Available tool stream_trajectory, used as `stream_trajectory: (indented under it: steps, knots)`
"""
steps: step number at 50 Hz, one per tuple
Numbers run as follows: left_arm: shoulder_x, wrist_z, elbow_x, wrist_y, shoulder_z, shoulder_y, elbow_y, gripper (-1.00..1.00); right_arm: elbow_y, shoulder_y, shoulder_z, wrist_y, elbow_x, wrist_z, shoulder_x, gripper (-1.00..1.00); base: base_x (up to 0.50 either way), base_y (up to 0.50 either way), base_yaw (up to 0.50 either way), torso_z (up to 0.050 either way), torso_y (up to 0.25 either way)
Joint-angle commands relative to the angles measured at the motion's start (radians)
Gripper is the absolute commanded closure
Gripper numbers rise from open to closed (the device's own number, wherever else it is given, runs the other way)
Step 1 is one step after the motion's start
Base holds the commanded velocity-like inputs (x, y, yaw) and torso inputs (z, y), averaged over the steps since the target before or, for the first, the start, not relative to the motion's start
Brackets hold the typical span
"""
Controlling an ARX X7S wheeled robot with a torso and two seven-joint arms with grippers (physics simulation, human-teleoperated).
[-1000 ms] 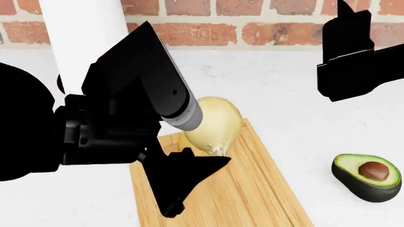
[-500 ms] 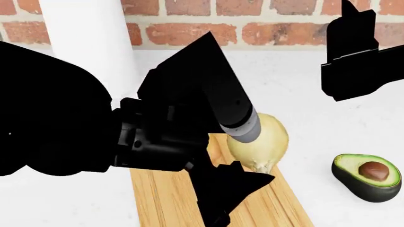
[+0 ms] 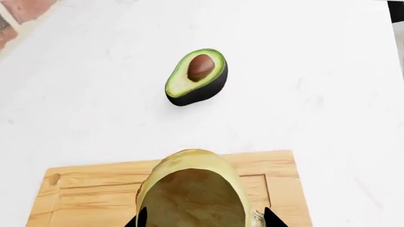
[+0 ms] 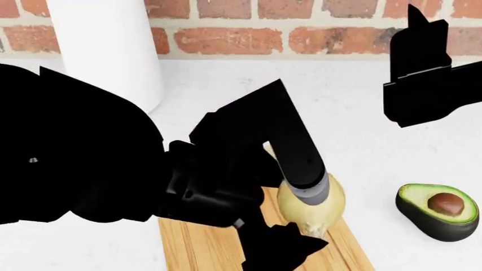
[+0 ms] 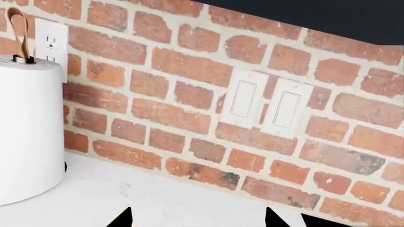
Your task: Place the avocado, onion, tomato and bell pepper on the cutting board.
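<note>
Spreading out under both arms is a plain white countertop [image 4: 354, 113], backed by a red brick wall [image 5: 189, 66] with pale mortar. A white paper towel roll [image 4: 105, 51] stands on the counter against that wall, behind the cutting board; the right wrist view also shows a power outlet [image 5: 50, 40] and two white rocker switches [image 5: 265, 104] set in the brick.

The cutting board [image 3: 94, 189], light wood with a groove near its edge, lies flat on the counter. Above it the left gripper [image 4: 301, 223] is closed around the onion [image 4: 320, 206], whose rooty tuft points down toward the board's right side; whether the onion touches the wood cannot be told. The avocado [image 4: 441, 210] sits cut face up on the counter, to the right of the board and well apart from its edge, with bare white surface between them.

The right gripper [image 5: 197, 218] hangs high near the wall, behind the avocado, its fingers spread with nothing between them.
</note>
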Motion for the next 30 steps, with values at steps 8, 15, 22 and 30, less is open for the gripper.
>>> stream_trajectory:
  steps: [8,15,22,30]
  knots:
    - [0.003,-0.011,-0.021,-0.015,0.023,-0.015,0.003,1.00,-0.006,0.000,-0.001,-0.005,0.008,0.010,0.003,-1.00,0.00,0.00,0.00,0.000,0.000]
    - [0.003,-0.024,-0.044,-0.030,0.023,-0.022,0.022,1.00,-0.001,0.006,-0.005,-0.003,0.004,0.008,-0.005,-1.00,0.00,0.00,0.00,0.000,0.001]
    - [-0.008,-0.021,-0.038,-0.027,0.028,-0.028,0.021,-1.00,-0.004,0.002,-0.002,-0.006,0.006,0.004,0.003,-1.00,0.00,0.00,0.00,0.000,0.000]
    - [-0.013,-0.021,-0.049,-0.029,0.021,-0.048,0.028,-1.00,-0.001,0.015,-0.007,0.001,0.011,0.011,-0.002,-1.00,0.00,0.00,0.00,0.000,0.000]
